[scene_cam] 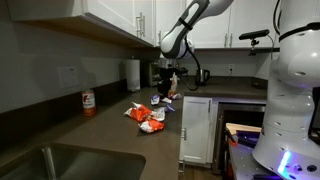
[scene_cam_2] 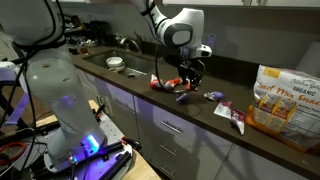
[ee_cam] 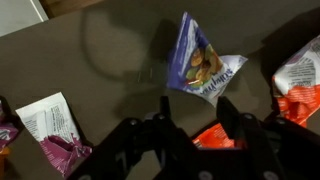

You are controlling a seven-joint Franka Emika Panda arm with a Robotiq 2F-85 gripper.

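A dark desk [scene_cam: 100, 135] is seen in a kitchen, under white cabinets [scene_cam: 110, 15], with a sink [scene_cam: 50, 160] set into it at one end. A red bottle [scene_cam: 88, 102] stands by the wall. In an exterior view a large printed bag [scene_cam_2: 285, 100] is stood at the far end of the desk. Several snack packets are scattered on the surface. The arm [scene_cam: 190, 25] is lowered over them.

In the wrist view the jaws are seen parted, and nothing is held between them. The blue packet [ee_cam: 200, 62] lies crumpled on the desk just beyond the fingertips, roughly in line with the gap. An orange packet [ee_cam: 300, 85] lies beside it, and a magenta packet [ee_cam: 55, 150] is found well apart on the opposite side.
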